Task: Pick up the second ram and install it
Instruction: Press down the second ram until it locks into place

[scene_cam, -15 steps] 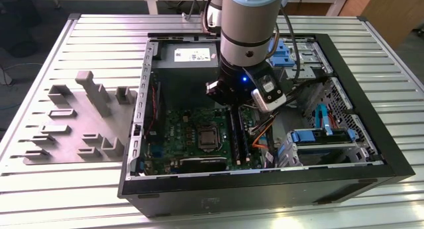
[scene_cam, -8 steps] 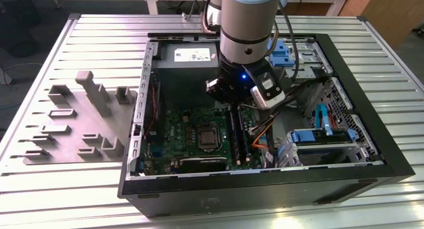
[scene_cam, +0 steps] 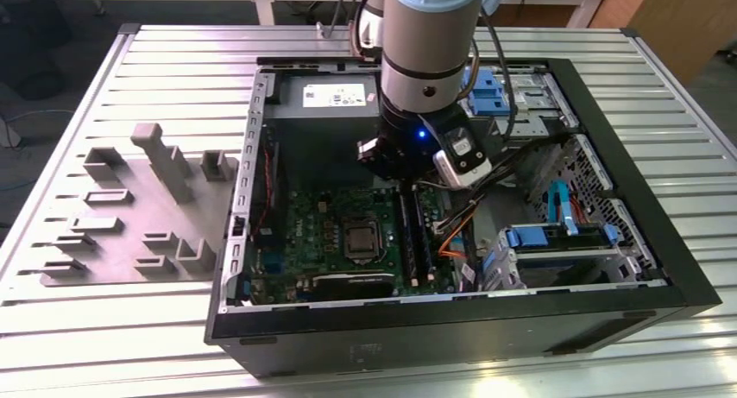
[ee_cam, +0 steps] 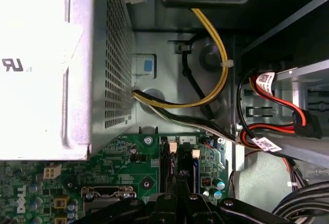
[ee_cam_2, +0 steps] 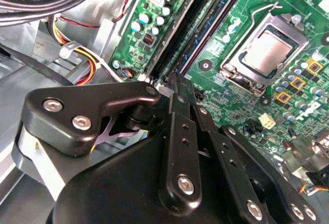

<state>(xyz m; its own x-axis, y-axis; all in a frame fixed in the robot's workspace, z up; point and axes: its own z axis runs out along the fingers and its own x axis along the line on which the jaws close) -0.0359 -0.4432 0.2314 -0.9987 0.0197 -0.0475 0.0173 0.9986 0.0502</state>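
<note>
The open computer case [scene_cam: 645,268] lies on the table with its green motherboard [scene_cam: 328,230] facing up. My gripper [scene_cam: 398,180] hangs over the end of the memory slots nearest the power supply. In both wrist views its black fingers [ee_cam_2: 177,131] are pressed together, and the gripper [ee_cam_2: 179,82] [ee_cam: 180,179] ends right at the slot ends. A long dark ram stick [ee_cam_2: 213,29] [ee_cam: 197,175] stands in a slot running away from the tips. I cannot tell whether the fingers touch it. Dark sticks fill the slots [scene_cam: 412,234] beside the processor socket [ee_cam_2: 267,49].
The silver power supply [ee_cam: 36,64] sits close beside the gripper. Yellow, black and red cables [ee_cam: 216,80] cross the case floor by the slots. Blue drive brackets [scene_cam: 541,236] stand at the exterior view's right. A grey parts fixture [scene_cam: 138,208] lies on the table at its left.
</note>
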